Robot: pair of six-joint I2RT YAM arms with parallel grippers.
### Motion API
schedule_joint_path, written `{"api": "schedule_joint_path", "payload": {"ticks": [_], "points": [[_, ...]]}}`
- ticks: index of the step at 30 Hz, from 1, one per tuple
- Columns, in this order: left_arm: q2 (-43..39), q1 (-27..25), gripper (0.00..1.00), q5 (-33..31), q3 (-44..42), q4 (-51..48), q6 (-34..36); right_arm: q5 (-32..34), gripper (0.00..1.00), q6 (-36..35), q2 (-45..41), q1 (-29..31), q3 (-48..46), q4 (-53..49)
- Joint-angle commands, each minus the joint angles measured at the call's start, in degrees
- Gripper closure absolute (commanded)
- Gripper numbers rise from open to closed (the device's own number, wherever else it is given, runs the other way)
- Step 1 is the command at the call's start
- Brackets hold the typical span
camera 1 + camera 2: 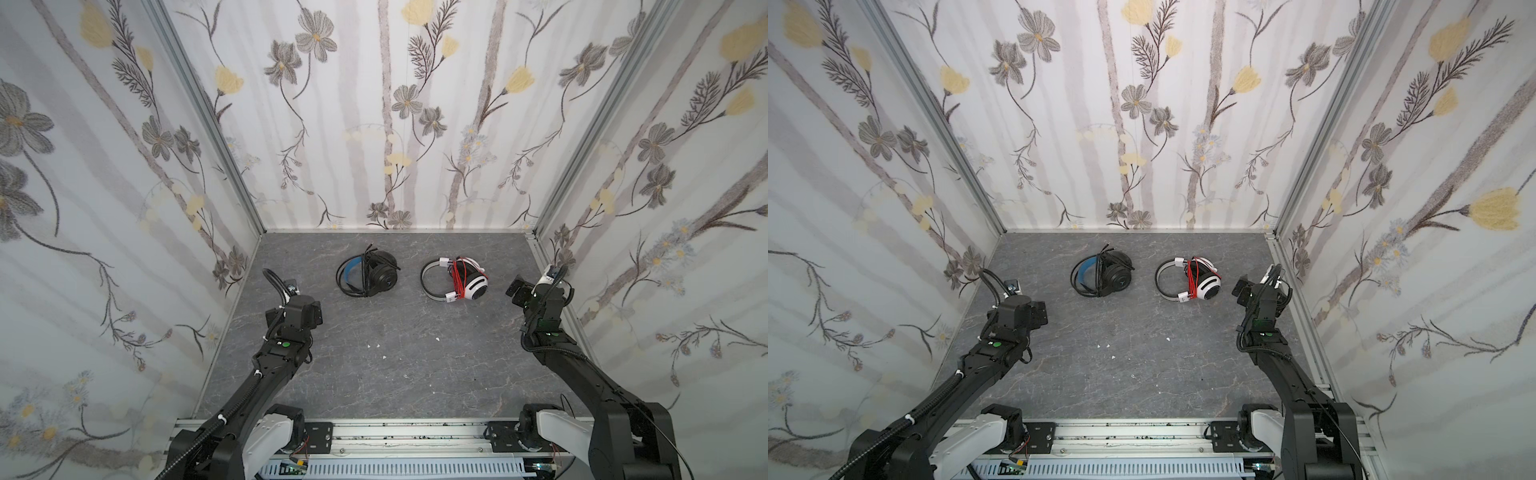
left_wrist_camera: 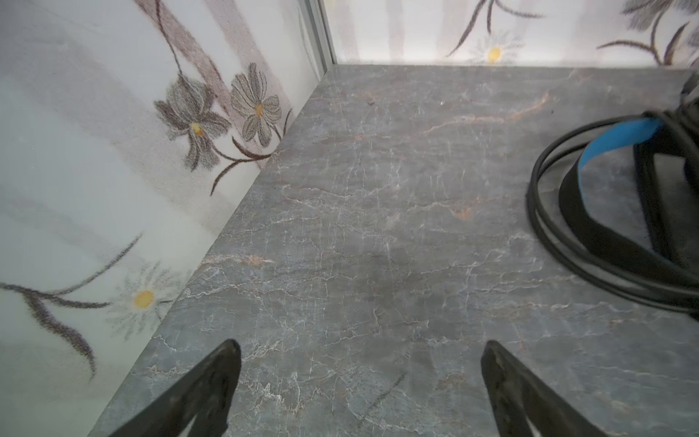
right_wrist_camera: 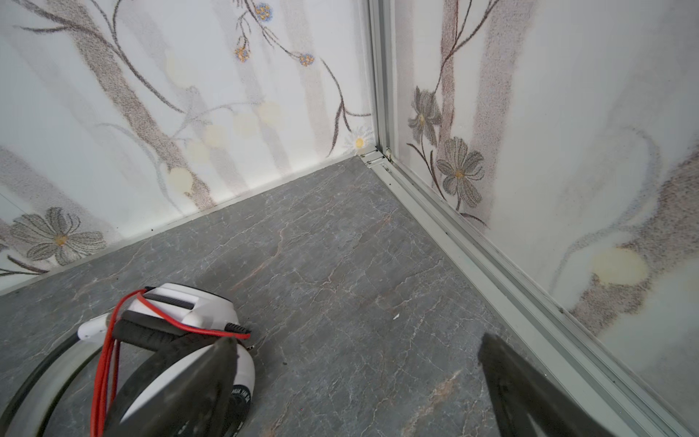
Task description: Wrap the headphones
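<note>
Left claw [image 2: 359, 352] and right claw [image 3: 359, 340] both wide open, empty. White headphones [image 3: 196, 306] have small earcup print, too blurry to read.

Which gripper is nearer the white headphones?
Right. The right gripper sits just beside the white headphones; the left gripper is farther, past the black headphones.
</note>
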Motion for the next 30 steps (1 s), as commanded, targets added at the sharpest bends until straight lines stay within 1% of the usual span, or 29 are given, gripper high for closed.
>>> {"api": "schedule_joint_path", "payload": {"ticks": [1, 3, 6, 9, 10, 12, 13, 14, 15, 16, 19, 20, 22, 23, 24, 26, 27, 28, 29, 30], "points": [[4.56, 0.75, 0.00, -2.65, -2.96, 20.10, 1.64, -4.06, 0.00, -4.64, 2.43, -0.42, -1.25, 11.35], [9.22, 1.28, 0.00, -1.40, -4.31, 26.66, 1.87, -5.52, 0.00, -6.62, 4.79, -0.42, -0.96, 13.46], [16.20, 2.70, 0.00, 2.19, -5.19, 35.70, 1.94, -7.15, 0.00, -6.92, 7.85, -0.44, -1.16, 17.61], [21.86, 3.66, 0.00, 5.64, -2.84, 40.17, 4.26, -10.17, 0.00, -9.17, 10.75, -0.43, -0.96, 20.49], [23.40, 3.76, 0.00, 5.83, -1.16, 39.32, 5.16, -10.52, 0.00, -9.53, 11.54, -0.44, -1.04, 21.62], [26.92, 4.57, 0.00, 8.11, -1.29, 43.93, 6.55, -11.14, 0.00, -9.80, 12.62, -0.43, -1.62, 23.26], [28.68, 5.33, 0.00, 10.38, -1.34, 45.22, 6.29, -12.48, 0.00, -10.54, 12.97, -0.36, -1.82, 24.04], [29.31, 6.28, 0.00, 12.28, -0.92, 45.34, 5.96, -13.50, 0.00, -11.14, 13.06, -0.25, -1.65, 23.64], [28.86, 7.30, 0.00, 14.31, -0.36, 43.04, 4.94, -14.07, 0.00, -11.43, 13.06, -0.21, -1.78, 24.10], [29.34, 8.12, 0.00, 15.49, -1.01, 44.69, 4.40, -14.44, 0.00, -11.53, 12.78, -0.23, -2.46, 25.13], [32.47, 9.48, 0.00, 15.11, -4.31, 53.93, 2.93, -15.04, 0.00, -11.82, 12.03, -0.21, -4.23, 27.52], [31.30, 9.57, 0.00, 15.38, -3.52, 49.75, 2.08, -15.15, 0.00, -11.88, 11.92, -0.18, -4.50, 27.95], [32.04, 9.62, 0.00, 15.23, -3.89, 52.19, 2.50, -15.26, 0.00, -12.01, 11.83, -0.16, -4.86, 28.35], [31.53, 9.66, 0.00, 15.44, -3.64, 50.56, 2.19, -15.26, 0.00, -12.05, 11.82, -0.12, -4.92, 28.53], [32.18, 9.68, 0.00, 15.22, -3.99, 52.49, 2.54, -15.22, 0.00, -12.13, 11.77, -0.10, -5.07, 28.73], [31.72, 9.68, 0.00, 15.36, -3.91, 51.34, 2.41, -15.18, 0.00, -12.18, 11.16, 0.05, -6.22, 30.37], [32.07, 9.62, 0.00, 15.17, -4.12, 52.57, 2.56, -15.22, 0.00, -12.24, 10.74, 0.07, -7.24, 31.81], [31.67, 9.55, 0.00, 15.24, -3.95, 51.64, 2.37, -15.64, 0.00, -12.59, 10.28, 0.10, -8.81, 34.27], [31.69, 9.57, 0.00, 15.25, -4.03, 51.69, 2.44, -17.10, 0.00, -13.23, 9.83, 0.19, -11.19, 38.36], [32.03, 9.51, 0.00, 15.23, -4.11, 52.47, 2.54, -18.24, 0.00, -13.73, 10.47, 0.19, -14.48, 44.56]]}}
